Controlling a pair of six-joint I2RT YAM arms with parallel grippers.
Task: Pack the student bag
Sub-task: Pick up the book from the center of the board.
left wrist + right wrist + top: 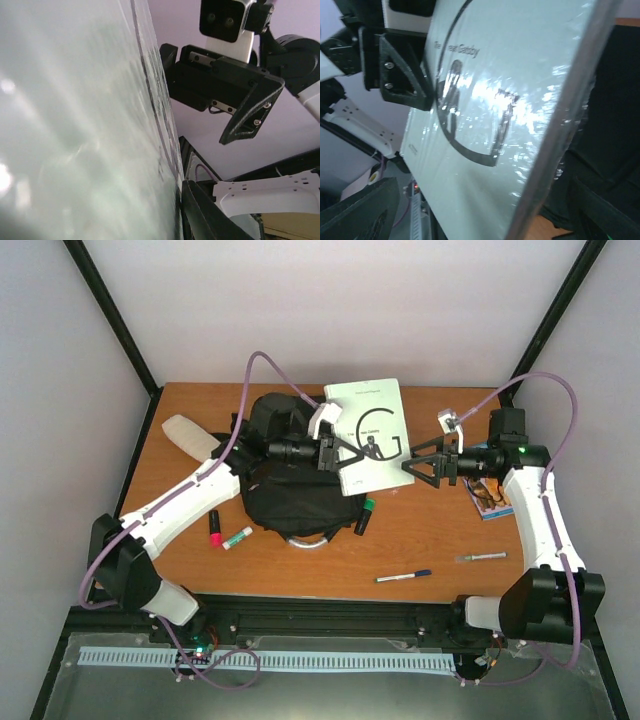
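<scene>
Left pincer (325, 453) is clamping the left edge of the book (372, 430), holding it tilted in the air over the right half of the bag (280, 490), which is lying in the middle of the table (300, 575), ahead of the arms. By the look of it, the book is being loaded or handed across, and nothing is going into the bag yet; the bag's opening is not showing from above. The next move is likely calling for the right pincer to close on the book and the left to let go.

Its jaws are closed down onto the book, one finger (402, 82) pressing flat on the printed cover in the right wrist view. Just right of the bag, the right pincer (405, 468) is meeting the book's lower right edge. One of its fingers (360, 210) is showing clear of the cover, and the jaws are wide open, not yet closing on the book.

Other items are waiting around the bag: a pouch (188, 435) to its left, markers (214, 528) at its near edge, pens (403, 576) off to its near right.
</scene>
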